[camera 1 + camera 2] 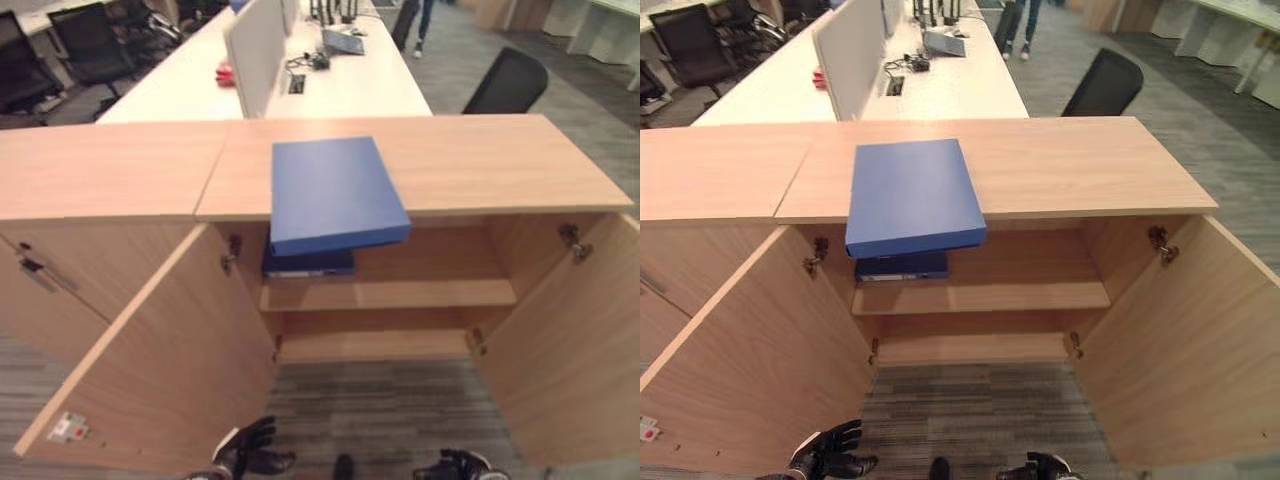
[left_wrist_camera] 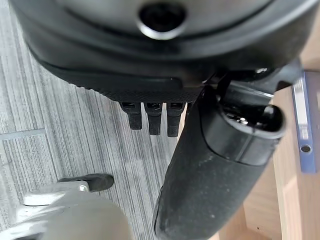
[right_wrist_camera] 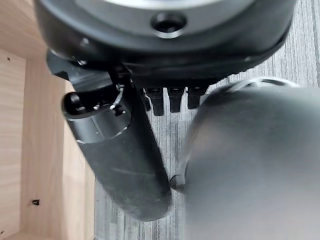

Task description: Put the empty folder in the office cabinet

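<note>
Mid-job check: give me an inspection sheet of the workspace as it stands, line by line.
Surface: wooden cabinet top, bare apart from the folder.
Job's things: blue folder lies flat on the cabinet top, its near edge overhanging the open compartment. Cabinet has both doors swung open; a second blue folder lies on the upper shelf.
Clutter: nothing seen in the lower compartment.
Robot hands: left robot hand and right robot hand hang low in front of the cabinet, both holding nothing, fingers relaxed.
Cables: some on the white desk behind.
Surroundings: office chairs, a laptop on the desk, a person's legs at the far aisle.
</note>
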